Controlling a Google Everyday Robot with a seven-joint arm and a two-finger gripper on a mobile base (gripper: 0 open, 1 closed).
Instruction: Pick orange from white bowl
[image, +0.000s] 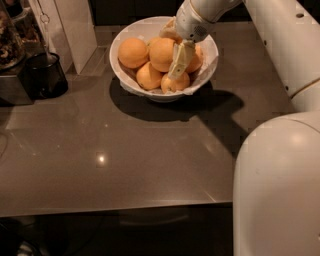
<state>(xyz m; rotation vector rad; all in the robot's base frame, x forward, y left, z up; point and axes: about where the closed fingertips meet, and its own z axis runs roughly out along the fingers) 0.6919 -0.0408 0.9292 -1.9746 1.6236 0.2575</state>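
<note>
Where the pile is highest in the white bowl (114, 52), the orange (162, 53) is seen, large and round, lying near the middle of the bowl. It is flanked on the left by another large orange (132, 52), and two smaller oranges (149, 76) are set in front of it toward the near rim. A further orange (196, 61) is partly hidden on the right. The gripper (175, 73) is lowered into the bowl just to the right of the orange, against its side and above the front-most small fruit. Whether the gripper is open or closed, and whether anything is held by it, cannot be told from this view. The white arm (280, 55) is extended from the upper right, and the robot's rounded white body (277, 195) is seen in the lower right corner. The bowl is set on a dark grey countertop (125, 165), toward its far edge. A small black cup (47, 75) is placed well apart to the left.
</note>
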